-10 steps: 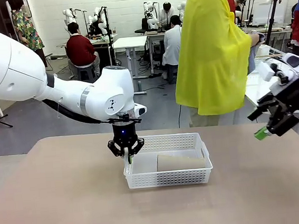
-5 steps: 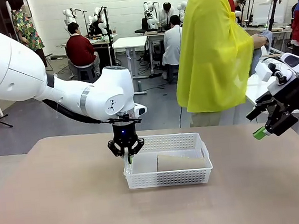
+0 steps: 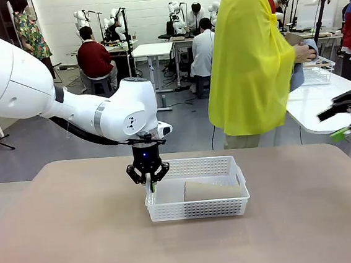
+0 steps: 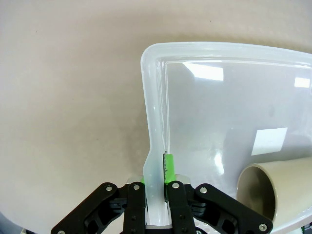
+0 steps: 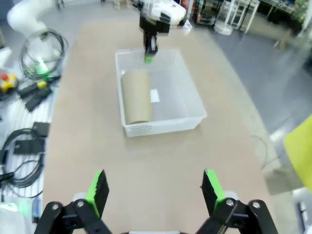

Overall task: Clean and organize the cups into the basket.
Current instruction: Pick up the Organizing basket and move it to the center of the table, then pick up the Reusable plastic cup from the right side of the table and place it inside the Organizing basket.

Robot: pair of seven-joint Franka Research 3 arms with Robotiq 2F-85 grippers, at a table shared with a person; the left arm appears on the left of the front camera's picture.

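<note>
As it points down, left tool (image 3: 151,185) grips basket (image 3: 199,210).

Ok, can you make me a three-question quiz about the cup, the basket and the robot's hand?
1. Where is the brown cup? A on the bare table; B lying in the basket; C standing on the floor.
2. How many cups are in the basket? A one; B two; C three.
3. The left hand is: A wide open; B holding a cup; C shut on the basket's wall.
Answers: B, it lies on its side inside; A, one brown cup lies there; C, its fingers pinch the wall.
</note>
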